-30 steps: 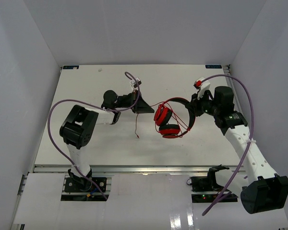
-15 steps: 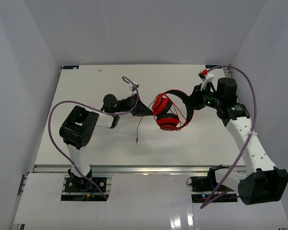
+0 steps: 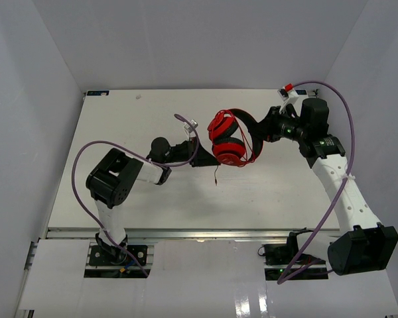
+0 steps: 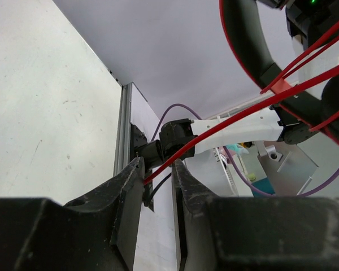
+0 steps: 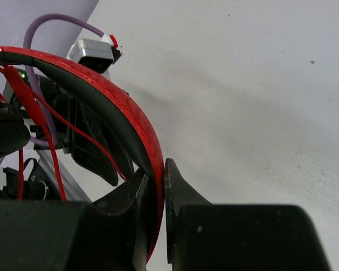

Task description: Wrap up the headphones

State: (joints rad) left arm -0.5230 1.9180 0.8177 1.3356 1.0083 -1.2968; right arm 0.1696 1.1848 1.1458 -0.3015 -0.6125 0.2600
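The red headphones [image 3: 229, 147] hang above the table's middle back, with several turns of thin red cord across the band. My right gripper [image 3: 261, 129] is shut on the red-and-black headband [image 5: 101, 93]; in the right wrist view my gripper [image 5: 157, 175] pinches the band's edge. My left gripper [image 3: 201, 159] sits just left of the ear cups. In the left wrist view the cord [image 4: 231, 121] runs taut from the headband [image 4: 246, 39] down between my left gripper's [image 4: 158, 172] narrow jaws. The short cord end [image 3: 215, 176] dangles below it.
The white table [image 3: 119, 126] is walled on three sides by grey panels. Thick purple cables [image 3: 79, 172] loop off each arm. The metal rail [image 3: 186, 232] marks the near edge. The right arm's white link [image 4: 243, 127] shows behind the cord.
My right gripper has carried the headphones left and toward the back, turning them. My left gripper has moved right and nearer. The dangling cord end has grown shorter.
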